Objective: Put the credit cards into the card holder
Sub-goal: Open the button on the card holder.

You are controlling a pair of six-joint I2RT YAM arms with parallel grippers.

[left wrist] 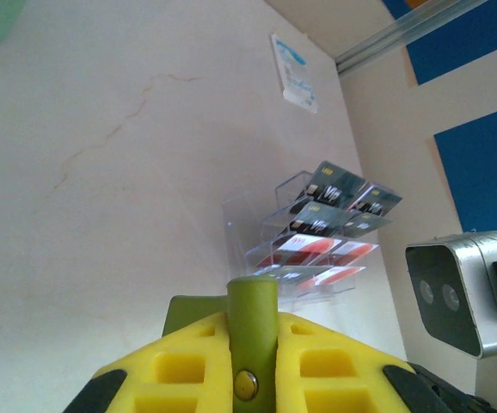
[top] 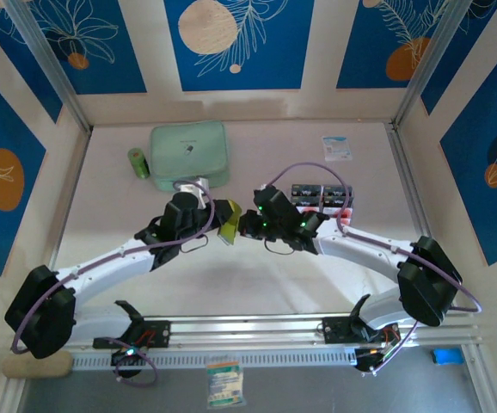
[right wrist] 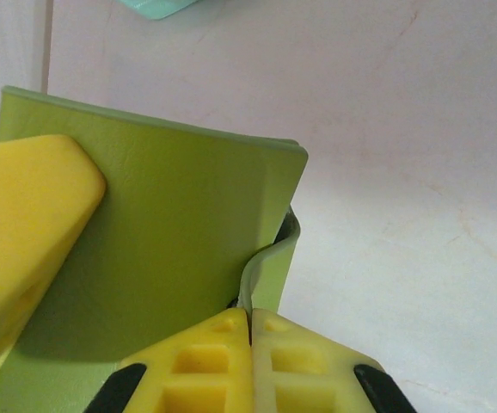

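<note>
Between the two arms, above the table's middle, hangs the olive-green card holder [top: 230, 220]. My left gripper [top: 218, 219] is shut on it; in the left wrist view the yellow fingers [left wrist: 188, 366] clamp its snap-button strap [left wrist: 252, 331]. My right gripper [top: 247, 225] is shut on a thin pale flap at the card holder's edge [right wrist: 266, 258], and the left gripper's yellow finger [right wrist: 25, 224] presses the green cover [right wrist: 171, 249]. The credit cards [top: 321, 197], black VIP ones and pale red ones, sit in a clear tiered stand [left wrist: 322, 232] to the right of both grippers.
A mint-green zip case [top: 189, 153] and a small green cylinder [top: 138, 163] lie at the back left. A white-and-blue packet [top: 336, 148] lies at the back right. Aluminium rails and patterned walls enclose the table. The right wrist camera [left wrist: 453, 292] is close to the left gripper.
</note>
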